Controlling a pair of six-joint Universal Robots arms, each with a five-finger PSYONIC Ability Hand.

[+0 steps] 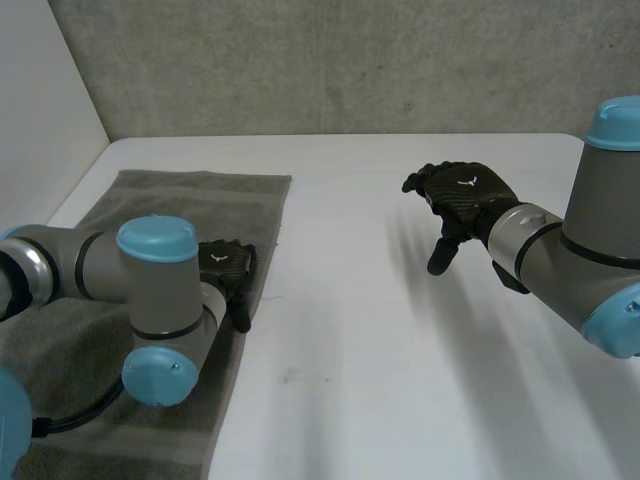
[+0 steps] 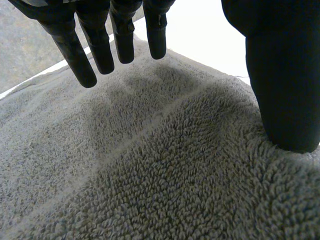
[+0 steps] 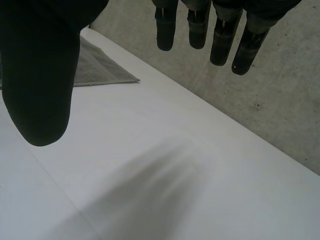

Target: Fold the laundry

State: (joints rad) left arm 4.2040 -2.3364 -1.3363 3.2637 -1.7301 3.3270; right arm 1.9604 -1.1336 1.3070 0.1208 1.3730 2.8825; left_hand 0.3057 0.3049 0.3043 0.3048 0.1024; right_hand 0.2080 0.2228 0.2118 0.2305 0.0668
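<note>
Now: grey towel (image 1: 190,215) flat on the tabletop (image 1: 400,350), left hand (image 1: 228,265) at its edge

The towel is thick terry cloth, a dull mid-grey, with a nap of short dense loops. It is a long rectangle with straight hemmed edges and lies spread out on the robot's left side of the smooth white tabletop. A faint woven band crosses the pile under the left hand's palm.

The left hand sits over the towel's long inner edge, roughly midway along it. Its black fingers (image 2: 85,55) are straight and spread apart, their tips hanging just above the pile and curled round nothing. The thumb (image 2: 282,75) stands well apart from them, its rounded tip down against the cloth. Nothing is pinched between thumb and fingers. The grey, blue-capped left arm (image 1: 150,290) crosses above the towel's middle.

The right hand (image 1: 465,200) hovers over bare tabletop, well apart from the towel. Its fingers are loosely extended with gaps between them, the thumb is held wide, and the hand holds nothing. In the right wrist view, one square corner of the towel lies flat on the white surface beyond that thumb.

Behind the tabletop rises a rough, mottled concrete wall (image 1: 350,60).
</note>
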